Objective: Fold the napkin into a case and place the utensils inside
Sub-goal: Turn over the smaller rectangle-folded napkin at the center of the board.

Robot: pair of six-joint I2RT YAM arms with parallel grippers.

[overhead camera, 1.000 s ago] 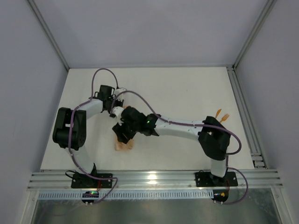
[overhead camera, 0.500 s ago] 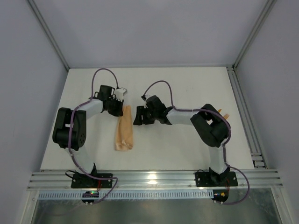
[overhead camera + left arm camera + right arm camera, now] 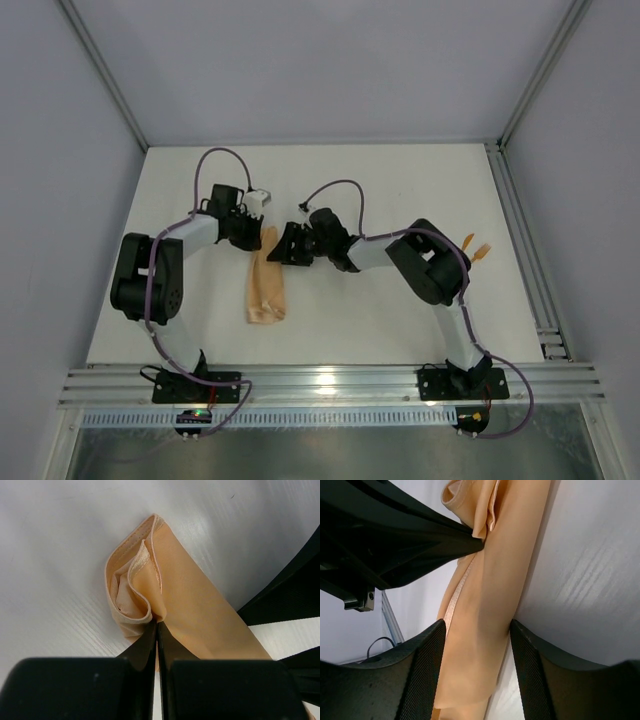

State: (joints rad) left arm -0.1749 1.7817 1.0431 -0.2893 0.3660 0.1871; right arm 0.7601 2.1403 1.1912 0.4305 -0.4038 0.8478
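My left end effector: pinched on the case's lip, to open it (for utensils).
My right end effector: spread, empty, straddling it.

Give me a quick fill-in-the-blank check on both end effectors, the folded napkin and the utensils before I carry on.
1. The left end effector is ___ on the far end of the napkin.
2. The right end effector is ___, with the napkin showing between its fingers.
3. The utensils lie outside the napkin, near the ___ edge of the table.
Missing words: shut; open; right.
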